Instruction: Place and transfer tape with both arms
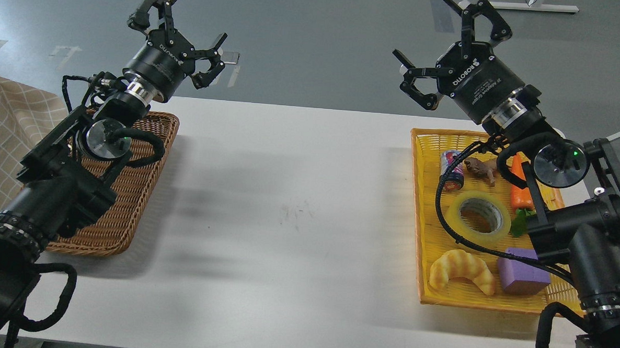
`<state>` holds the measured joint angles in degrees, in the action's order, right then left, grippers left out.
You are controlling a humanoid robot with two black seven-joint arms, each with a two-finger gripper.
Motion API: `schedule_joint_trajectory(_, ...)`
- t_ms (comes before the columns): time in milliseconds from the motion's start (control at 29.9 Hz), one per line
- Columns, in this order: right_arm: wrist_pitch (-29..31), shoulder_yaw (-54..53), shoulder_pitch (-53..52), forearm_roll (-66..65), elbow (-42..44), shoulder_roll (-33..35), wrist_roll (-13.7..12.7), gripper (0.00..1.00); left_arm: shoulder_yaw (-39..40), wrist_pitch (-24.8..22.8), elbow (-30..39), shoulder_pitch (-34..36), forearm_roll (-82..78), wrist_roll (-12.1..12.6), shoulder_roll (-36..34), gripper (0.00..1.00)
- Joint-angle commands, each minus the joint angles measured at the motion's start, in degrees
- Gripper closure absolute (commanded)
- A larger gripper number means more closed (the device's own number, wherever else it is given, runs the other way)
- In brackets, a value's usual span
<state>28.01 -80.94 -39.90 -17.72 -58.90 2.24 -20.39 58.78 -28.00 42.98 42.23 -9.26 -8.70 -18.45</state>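
Note:
The tape (478,217), a translucent yellow roll with a grey-white core, lies flat in the middle of the yellow basket (424,221) on the right of the table. My right gripper (441,36) is raised well above the basket's far end, open, with nothing between its fingers. My left gripper (191,25) is held high over the far left of the table, also open and empty. Both are far from the tape.
In the yellow basket lie a small can (452,170), a brown toy animal (482,168), an orange carrot (518,188), a golden croissant (463,270) and a purple block (521,271). A brown wicker basket (126,197) sits at the left, under my left arm. A checked cloth (3,129) is at far left.

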Motion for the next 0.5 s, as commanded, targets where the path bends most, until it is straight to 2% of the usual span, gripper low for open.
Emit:
schedule_joint_trajectory(0, -0.01, 0.08, -0.01, -0.03, 0.1, 0.05, 0.0, 0.0, -0.33, 0.0, -0.01, -0.04, -0.14, -0.09, -0.01, 0.02)
schedule_joint_trajectory(468, -0.01, 0.08, 0.52, -0.21, 0.37, 0.05, 0.17, 0.0, -0.16, 0.0, 0.08, -0.04, -0.23, 0.08, -0.01, 0.02)
